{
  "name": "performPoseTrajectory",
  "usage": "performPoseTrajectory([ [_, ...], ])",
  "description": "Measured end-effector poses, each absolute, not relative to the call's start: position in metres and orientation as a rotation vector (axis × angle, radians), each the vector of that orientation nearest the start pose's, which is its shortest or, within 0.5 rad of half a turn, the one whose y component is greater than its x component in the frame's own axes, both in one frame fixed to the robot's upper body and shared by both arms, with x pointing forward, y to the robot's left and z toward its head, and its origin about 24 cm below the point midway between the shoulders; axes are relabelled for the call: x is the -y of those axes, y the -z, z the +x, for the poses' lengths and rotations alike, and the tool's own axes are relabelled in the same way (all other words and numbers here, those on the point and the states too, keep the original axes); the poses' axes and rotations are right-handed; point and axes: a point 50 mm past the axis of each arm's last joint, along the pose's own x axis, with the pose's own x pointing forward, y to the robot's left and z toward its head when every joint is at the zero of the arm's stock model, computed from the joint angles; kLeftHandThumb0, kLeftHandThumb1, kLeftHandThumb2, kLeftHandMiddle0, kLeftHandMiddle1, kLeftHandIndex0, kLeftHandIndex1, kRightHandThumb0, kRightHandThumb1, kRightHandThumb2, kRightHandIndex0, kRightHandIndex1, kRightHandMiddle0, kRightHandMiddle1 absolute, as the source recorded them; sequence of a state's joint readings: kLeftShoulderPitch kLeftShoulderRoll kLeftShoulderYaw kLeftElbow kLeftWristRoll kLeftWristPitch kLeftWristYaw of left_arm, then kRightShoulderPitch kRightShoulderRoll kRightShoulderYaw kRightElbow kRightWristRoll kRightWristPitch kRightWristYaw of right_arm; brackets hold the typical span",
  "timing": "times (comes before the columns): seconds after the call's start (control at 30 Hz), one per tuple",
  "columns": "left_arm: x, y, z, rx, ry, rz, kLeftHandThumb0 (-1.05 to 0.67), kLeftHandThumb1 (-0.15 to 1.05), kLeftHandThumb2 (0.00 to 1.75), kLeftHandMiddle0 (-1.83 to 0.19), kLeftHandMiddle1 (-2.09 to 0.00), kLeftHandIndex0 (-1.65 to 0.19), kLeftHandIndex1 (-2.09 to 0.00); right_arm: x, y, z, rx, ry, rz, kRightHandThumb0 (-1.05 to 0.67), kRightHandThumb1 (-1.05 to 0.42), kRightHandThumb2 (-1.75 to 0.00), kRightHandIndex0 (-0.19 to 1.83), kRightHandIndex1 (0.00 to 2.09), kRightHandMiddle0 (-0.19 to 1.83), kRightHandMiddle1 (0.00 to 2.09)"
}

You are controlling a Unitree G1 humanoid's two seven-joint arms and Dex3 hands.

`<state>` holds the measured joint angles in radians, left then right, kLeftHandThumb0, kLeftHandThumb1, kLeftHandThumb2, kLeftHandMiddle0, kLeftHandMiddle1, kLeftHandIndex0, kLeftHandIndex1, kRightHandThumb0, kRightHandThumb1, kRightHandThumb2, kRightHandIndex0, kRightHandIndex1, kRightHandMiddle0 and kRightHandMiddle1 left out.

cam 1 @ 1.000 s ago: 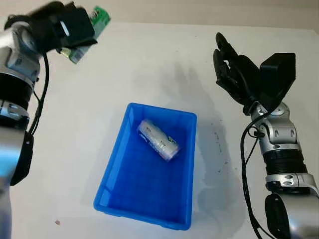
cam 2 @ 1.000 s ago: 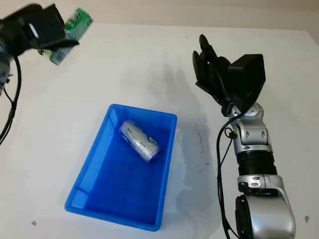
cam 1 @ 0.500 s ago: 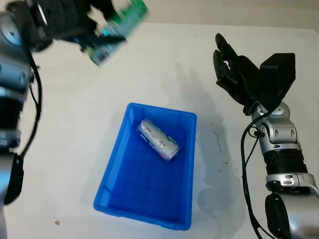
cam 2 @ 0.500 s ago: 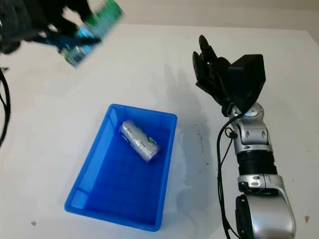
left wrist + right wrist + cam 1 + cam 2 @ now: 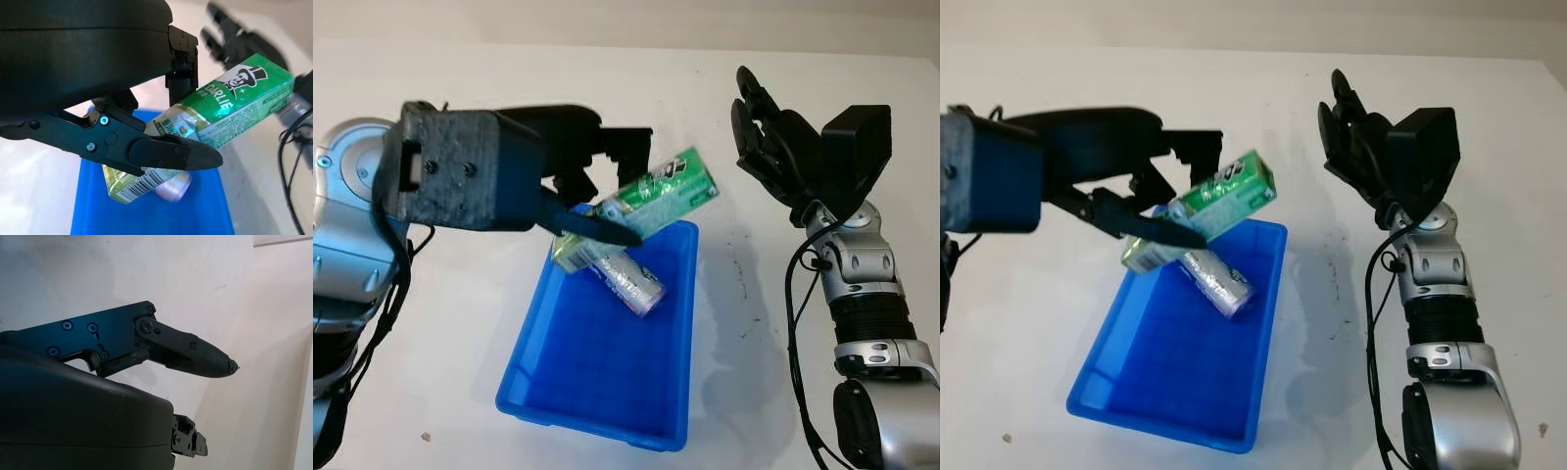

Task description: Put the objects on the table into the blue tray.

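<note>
My left hand is shut on a green and white carton and holds it tilted in the air over the far end of the blue tray. In the left wrist view the carton is clamped between my black fingers. A silver can lies on its side in the tray's far half, just beneath the carton. My right hand is open, raised above the table to the right of the tray, holding nothing.
The white table spreads around the tray. Small dark specks mark the table right of the tray. My right forearm rises from the bottom right corner.
My left hand has swung from the far left corner toward the middle, carrying the carton to a spot over the tray's far end. The right hand and the can have stayed put.
</note>
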<state>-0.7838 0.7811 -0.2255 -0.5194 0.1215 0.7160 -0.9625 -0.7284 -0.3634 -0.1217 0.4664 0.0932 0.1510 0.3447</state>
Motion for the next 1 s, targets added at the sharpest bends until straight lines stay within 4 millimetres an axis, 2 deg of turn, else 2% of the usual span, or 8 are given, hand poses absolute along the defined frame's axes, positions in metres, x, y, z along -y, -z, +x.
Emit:
performPoseTrajectory([
  [0.07,-0.135,-0.267,0.269,0.048,0.799,1.076,-0.48,1.05,0.38,-0.65,-1.99,-0.28,-1.99,0.203,-0.167,0.374,0.107,-0.234,-0.199,-0.60,-1.05,-0.74,-0.19,0.00,-0.19,0.00],
  [0.17,-0.136,-0.266,0.267,-0.026,0.808,1.091,-0.59,1.05,0.42,-0.47,-1.52,-0.07,-1.30,0.203,-0.167,0.374,0.107,-0.235,-0.200,-0.59,-1.05,-0.73,-0.19,0.00,-0.19,0.00],
  [0.27,-0.133,-0.270,0.265,-0.063,0.839,1.147,-0.65,1.05,0.36,-0.25,-0.27,-0.04,-0.31,0.203,-0.167,0.374,0.107,-0.235,-0.200,-0.60,-1.05,-0.73,-0.19,0.00,-0.19,0.00],
  [0.37,-0.131,-0.273,0.264,-0.066,0.864,1.222,-0.68,1.05,0.29,-0.19,-0.08,0.06,-0.09,0.203,-0.166,0.374,0.107,-0.234,-0.199,-0.60,-1.05,-0.72,-0.19,0.00,-0.19,0.00],
  [0.67,-0.133,-0.269,0.270,-0.075,0.928,1.270,-0.69,1.04,0.08,0.02,-0.03,0.16,-0.03,0.203,-0.166,0.374,0.108,-0.231,-0.200,-0.60,-1.05,-0.72,-0.19,0.00,-0.19,0.00],
  [0.87,-0.133,-0.274,0.274,-0.022,0.885,1.148,-0.64,1.05,0.17,-0.06,-0.09,0.01,-0.12,0.203,-0.166,0.374,0.109,-0.230,-0.199,-0.59,-1.05,-0.72,-0.19,0.00,-0.19,0.00],
  [0.93,-0.136,-0.282,0.280,0.102,0.777,1.016,-0.59,1.05,0.30,-0.08,-0.77,-0.05,-0.63,0.202,-0.167,0.375,0.112,-0.230,-0.197,-0.60,-1.05,-0.72,-0.19,0.00,-0.19,0.00],
  [1.0,-0.146,-0.288,0.292,0.227,0.599,0.861,-0.53,1.05,0.41,-0.22,-0.91,-0.11,-1.11,0.202,-0.167,0.375,0.115,-0.231,-0.195,-0.61,-1.05,-0.72,-0.19,0.00,-0.19,0.00],
])
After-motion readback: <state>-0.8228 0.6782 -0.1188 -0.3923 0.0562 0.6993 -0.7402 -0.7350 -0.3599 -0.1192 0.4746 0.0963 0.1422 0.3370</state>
